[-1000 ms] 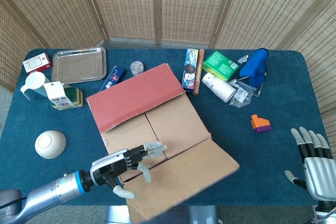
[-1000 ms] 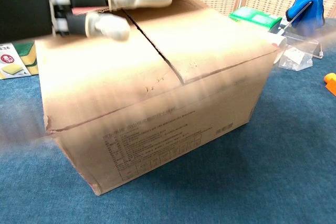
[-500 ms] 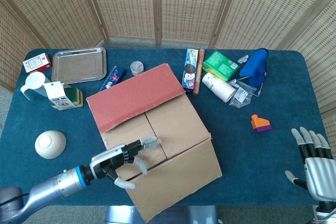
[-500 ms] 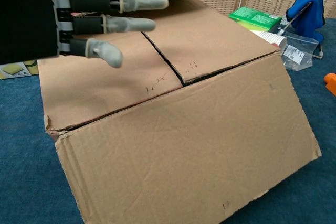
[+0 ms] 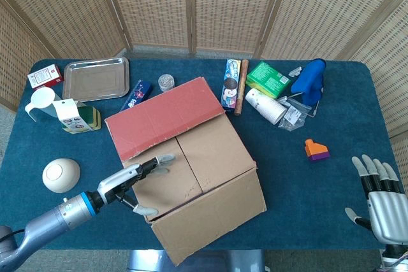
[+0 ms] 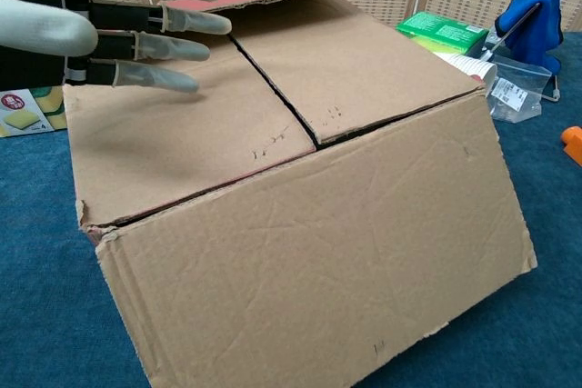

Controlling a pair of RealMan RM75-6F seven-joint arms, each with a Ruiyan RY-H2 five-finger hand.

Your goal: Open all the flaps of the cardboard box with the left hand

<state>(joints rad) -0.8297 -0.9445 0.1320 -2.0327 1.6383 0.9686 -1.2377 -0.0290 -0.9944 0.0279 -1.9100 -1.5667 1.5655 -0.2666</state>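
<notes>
The cardboard box [image 5: 188,170] sits mid-tabletop [image 5: 331,189]; the left hand [image 5: 131,183], empty with fingers spread, hovers at its 8 o'clock over a shut inner flap [image 5: 167,176]; flat fingers could slide off the seam, likely leaving both inner flaps closed.

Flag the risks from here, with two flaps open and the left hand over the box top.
1. The brown cardboard box still has two inner flaps lying flat, meeting at a tight seam; the left hand's fingers may slide over without catching an edge.
2. The open red-lined far flap leans toward the blue snack packet and small round tin; pushing the box could knock them.
3. The front flap hangs down over the table's near edge and could snag.
</notes>
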